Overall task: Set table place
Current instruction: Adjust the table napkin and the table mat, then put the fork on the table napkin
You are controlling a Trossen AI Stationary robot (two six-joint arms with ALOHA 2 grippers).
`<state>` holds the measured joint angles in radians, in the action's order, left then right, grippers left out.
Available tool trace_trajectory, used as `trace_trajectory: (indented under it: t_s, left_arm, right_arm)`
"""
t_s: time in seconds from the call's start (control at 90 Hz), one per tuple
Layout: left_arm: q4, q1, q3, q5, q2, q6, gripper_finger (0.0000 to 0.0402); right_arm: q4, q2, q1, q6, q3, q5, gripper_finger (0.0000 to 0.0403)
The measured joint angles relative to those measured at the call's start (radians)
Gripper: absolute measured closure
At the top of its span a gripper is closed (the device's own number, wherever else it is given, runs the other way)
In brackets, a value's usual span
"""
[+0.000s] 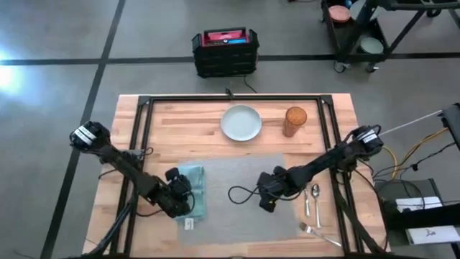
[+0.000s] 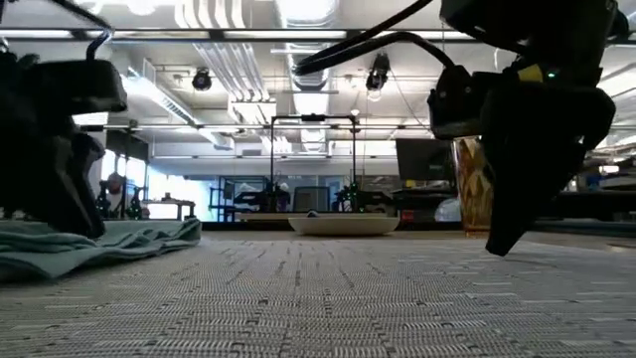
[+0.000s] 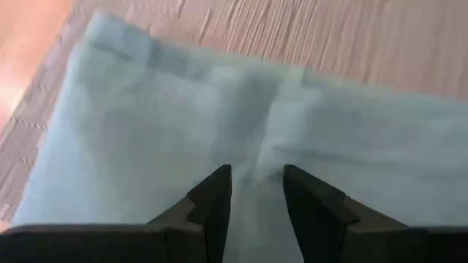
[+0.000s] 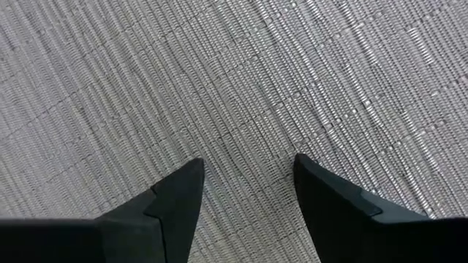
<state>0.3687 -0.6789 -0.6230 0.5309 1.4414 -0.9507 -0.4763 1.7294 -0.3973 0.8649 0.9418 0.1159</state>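
High view, surface [image 1: 187, 119]: light wood with a black frame rail, carrying the grey woven placemat [image 1: 237, 173] in its near middle.
High view, left arm: reaches in from the left edge, bent low, its left claw [image 1: 181, 196] over the teal napkin [image 1: 195, 188] that lies on the placemat's left edge.
High view, right arm: stretches from the right edge down toward the middle, its right claw [image 1: 267, 196] over the placemat's right half.
High view, other things: a pale round plate [image 1: 241, 122] and an amber cup [image 1: 295, 121] stand beyond the placemat; cutlery [image 1: 313, 205] lies just off its right edge.
Low view: the placemat [image 2: 318, 298] fills the foreground, the napkin [image 2: 89, 244] rumpled at left, the plate [image 2: 343, 225] far behind.
Left wrist view: the left claw [image 3: 256, 191] points down at the napkin [image 3: 219, 124], fingers [image 3: 213, 201] slightly parted with cloth showing between them; whether they grip it I cannot tell.
Right wrist view: the right claw [image 4: 248, 190] is released, fingers [image 4: 179, 201] partly open, holding nothing, tips just above the bare placemat [image 4: 234, 80].
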Motion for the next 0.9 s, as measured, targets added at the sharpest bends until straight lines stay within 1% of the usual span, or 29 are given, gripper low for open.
trace_trajectory:
  t_s: [0.078,0.222,0.278,0.356,0.411,0.467,0.6,0.767,0.9]
  left_arm:
    - [-0.004,0.001,0.000,0.004,-0.033,-0.001,0.0288]
    - [-0.055,0.000,-0.020,0.009,-0.100,0.005,0.0288]
    - [-0.077,0.000,-0.032,0.017,-0.114,0.018,0.0288]
    - [-0.144,0.000,-0.047,0.038,-0.118,0.062,0.0288]
    - [-0.199,0.001,-0.051,0.053,-0.117,0.109,0.0288]
    - [-0.270,0.001,-0.054,0.065,-0.104,0.161,0.0288]
    - [-0.381,0.004,-0.054,0.073,-0.068,0.251,0.0288]
    - [-0.400,0.010,-0.054,0.072,-0.031,0.279,0.0288]
    - [-0.410,0.020,-0.054,0.073,-0.013,0.279,0.0288]
  right_arm:
    - [-0.055,-0.017,-0.002,-0.007,0.020,-0.027,0.0203]
    - [-0.160,-0.097,-0.004,-0.052,0.080,-0.030,0.0203]
    - [-0.206,-0.129,-0.014,-0.071,0.090,-0.068,0.0204]
    - [-0.232,-0.171,-0.050,-0.081,0.095,-0.164,0.0204]
    - [-0.232,-0.207,-0.093,-0.061,0.091,-0.218,0.0204]
    - [-0.230,-0.231,-0.149,-0.005,0.081,-0.249,0.0204]
    - [-0.236,-0.238,-0.322,0.160,0.058,-0.263,0.0204]
    - [-0.237,-0.190,-0.509,0.304,0.053,-0.247,0.0204]
    - [-0.231,-0.138,-0.601,0.378,0.054,-0.247,0.0204]
